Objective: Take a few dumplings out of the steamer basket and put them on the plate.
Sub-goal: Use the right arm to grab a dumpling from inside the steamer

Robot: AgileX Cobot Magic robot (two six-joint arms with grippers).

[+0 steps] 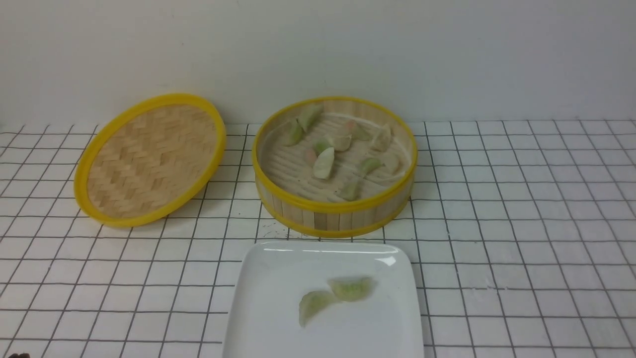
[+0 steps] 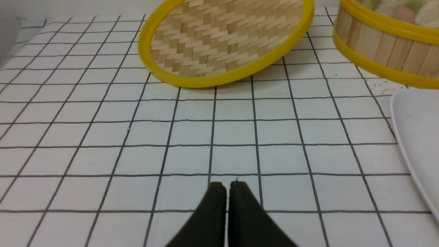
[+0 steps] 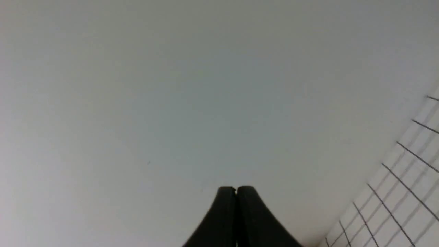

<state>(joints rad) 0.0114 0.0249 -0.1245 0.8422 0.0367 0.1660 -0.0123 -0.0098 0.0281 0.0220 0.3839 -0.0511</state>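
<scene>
The steamer basket [image 1: 334,206] stands at the middle back of the table, with several pale green and cream dumplings [image 1: 324,163] on its slat floor. In front of it lies the white plate [image 1: 278,278], holding two pale green dumplings [image 1: 351,288] side by side. In the left wrist view the basket's wall [image 2: 384,48] and the plate's edge [image 2: 416,137] show off to one side. My left gripper [image 2: 226,185] is shut and empty over bare grid tiles, apart from the plate. My right gripper [image 3: 236,188] is shut and empty, facing a plain grey wall. Neither arm shows in the front view.
The flat woven lid [image 1: 149,159] with its yellow rim leans tilted at the back left, beside the basket; its rim [image 2: 219,80] rests on the table ahead of my left gripper. A white wall runs behind the gridded table [image 1: 521,223].
</scene>
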